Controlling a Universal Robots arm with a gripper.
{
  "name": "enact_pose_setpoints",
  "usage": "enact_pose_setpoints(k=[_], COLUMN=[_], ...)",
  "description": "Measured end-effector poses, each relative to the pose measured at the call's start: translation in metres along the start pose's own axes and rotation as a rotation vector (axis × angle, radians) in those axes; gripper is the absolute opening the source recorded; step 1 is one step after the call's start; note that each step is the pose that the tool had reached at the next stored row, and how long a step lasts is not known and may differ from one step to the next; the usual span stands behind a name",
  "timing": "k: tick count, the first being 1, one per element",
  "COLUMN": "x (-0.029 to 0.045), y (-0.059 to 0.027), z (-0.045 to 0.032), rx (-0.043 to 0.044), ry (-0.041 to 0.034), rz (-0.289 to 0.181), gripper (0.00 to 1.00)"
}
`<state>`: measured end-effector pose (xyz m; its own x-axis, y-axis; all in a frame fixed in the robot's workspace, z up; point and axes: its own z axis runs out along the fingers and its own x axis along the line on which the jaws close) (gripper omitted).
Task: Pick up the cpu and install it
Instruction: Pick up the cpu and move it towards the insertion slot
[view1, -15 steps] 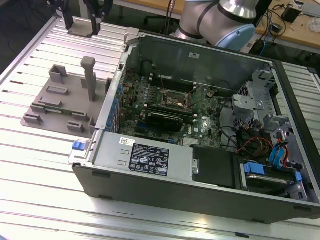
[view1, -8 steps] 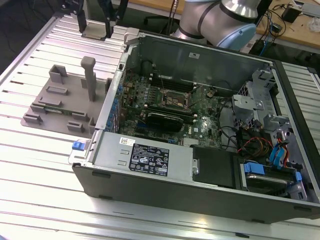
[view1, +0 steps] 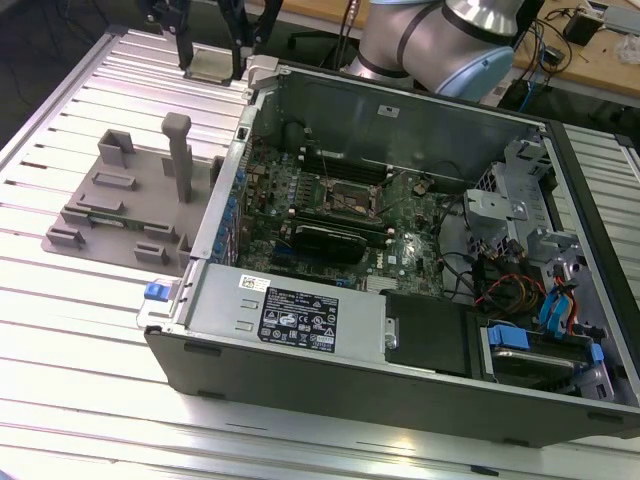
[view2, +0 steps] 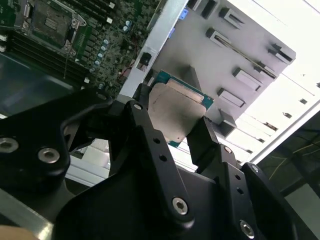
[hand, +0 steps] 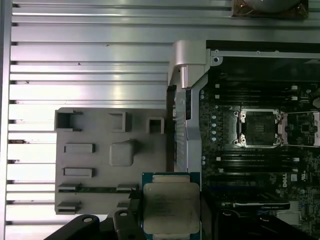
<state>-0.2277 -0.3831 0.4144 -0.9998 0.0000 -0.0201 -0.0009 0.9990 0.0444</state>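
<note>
- In the exterior view we find the gripper (view1: 210, 58) raised above the table's (view1: 60, 300) far edge, toward the exterior view's left, just beyond the far corner of the open computer case (view1: 250, 368). Its two black fingers are clamped on the cpu (view1: 213, 66), which hangs clear of the table. The picture's border cuts off the gripper's upper part, and the cpu's face is hard to make out here.
- We judge the case wall to be the nearest hazard. A path too low toward the socket (view1: 350, 197) could knock the cpu against the rim.
- In the second wrist view the fingers (view2: 202, 140) pinch the cpu (view2: 175, 112) by two opposite edges, its metal plate facing the camera. The hold is on thin edges, so we think a jolt could make it slip or tilt. The gripper's body hides part of the cpu, and its underside is out of sight.
- In the first wrist view the cpu (hand: 171, 207) sits over the case's side wall, between the grey fixture (hand: 95, 165) and the motherboard (hand: 212, 130). The socket (hand: 259, 128) is well apart from it. We judge that a wrong rotation or a tilted set-down could damage the socket's contacts. The border cuts off one edge of the cpu, and we cannot tell whether the socket's frame is fully open.
</note>
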Motion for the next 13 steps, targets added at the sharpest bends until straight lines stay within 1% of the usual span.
enact_pose_setpoints(k=[2, 9, 11, 13], x=[-0.005, -0.0174, -0.0254, -0.0282], y=[0.0, 0.0, 0.0, 0.0], z=[0.0001, 0.0003, 0.0005, 0.0006], rx=[0.0, 0.0, 0.0, 0.0], ry=[0.0, 0.0001, 0.0, 0.0], rz=[0.0, 0.0, 0.0, 0.0], gripper=[0.55, 0.55, 0.55, 0.55])
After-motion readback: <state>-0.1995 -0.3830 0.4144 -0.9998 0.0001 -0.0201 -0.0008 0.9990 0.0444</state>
